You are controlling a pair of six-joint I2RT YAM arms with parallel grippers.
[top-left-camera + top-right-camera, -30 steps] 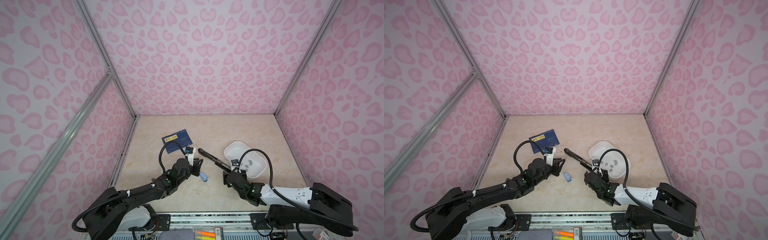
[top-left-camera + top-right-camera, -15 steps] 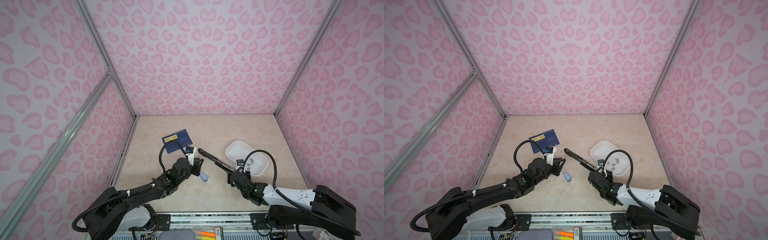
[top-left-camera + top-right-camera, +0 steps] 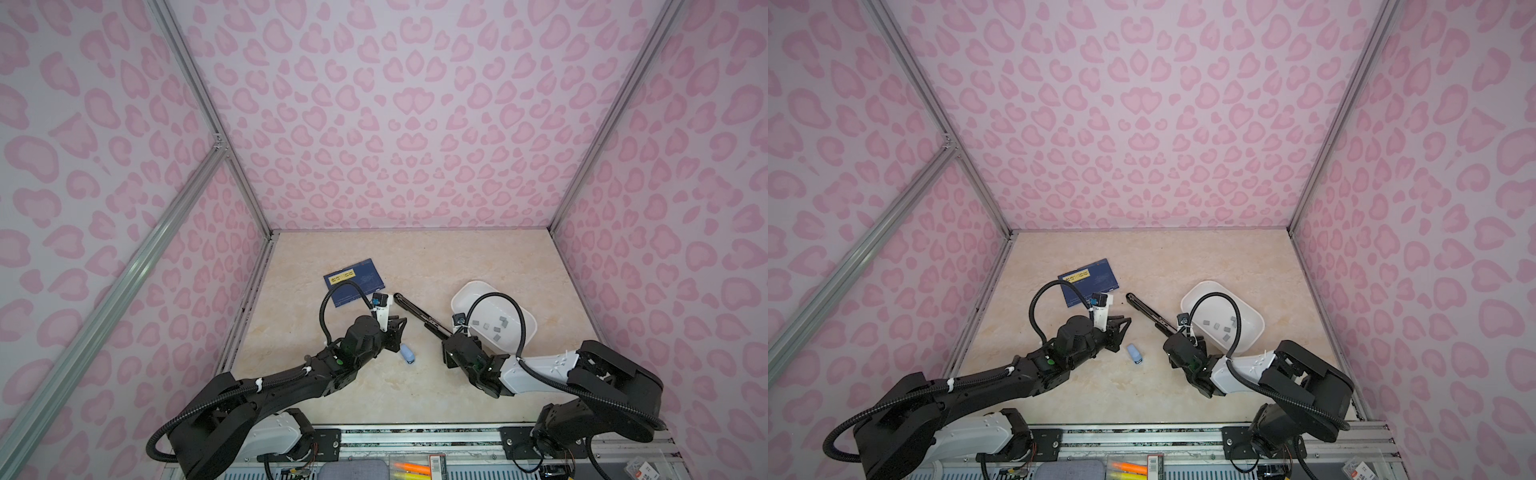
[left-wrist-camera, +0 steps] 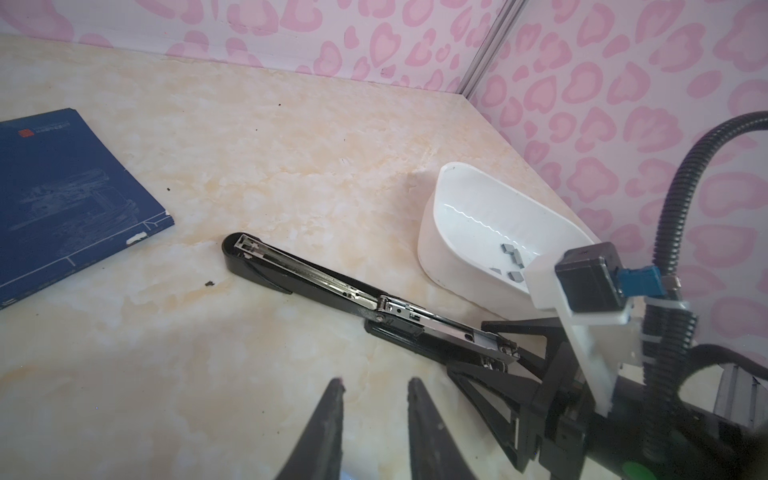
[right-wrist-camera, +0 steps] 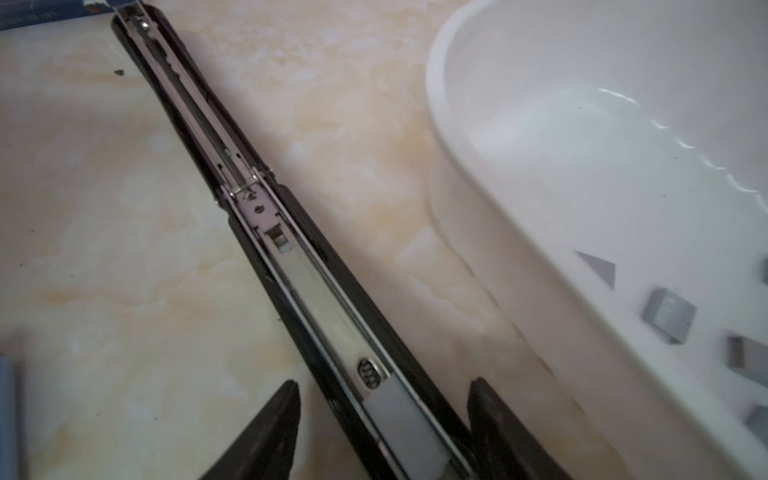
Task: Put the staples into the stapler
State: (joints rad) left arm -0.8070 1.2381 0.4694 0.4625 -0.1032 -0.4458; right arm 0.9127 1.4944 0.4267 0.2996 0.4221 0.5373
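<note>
The black stapler (image 3: 419,315) (image 3: 1148,311) (image 4: 332,286) lies opened flat on the table, its metal channel facing up (image 5: 299,266). My right gripper (image 3: 449,338) (image 3: 1173,332) (image 5: 380,390) is open and straddles its near end. A grey strip of staples (image 5: 403,419) lies in the channel between the fingers. More staples (image 3: 496,328) (image 3: 1225,328) (image 4: 509,251) (image 5: 669,311) lie loose in the white tray (image 3: 461,291) (image 3: 1192,291) (image 4: 440,232) (image 5: 440,104). My left gripper (image 3: 401,324) (image 3: 1125,322) (image 4: 377,384) hovers left of the stapler, jaws slightly apart and empty.
A dark blue booklet (image 3: 355,282) (image 3: 1090,280) (image 4: 62,199) lies at the back left. A small light-blue object (image 3: 407,354) (image 3: 1135,354) rests on the table between the two arms. Pink patterned walls enclose the table on three sides.
My right gripper's jaws have narrowed around the stapler's near end, and the arm has shifted slightly. The left arm has not moved.
</note>
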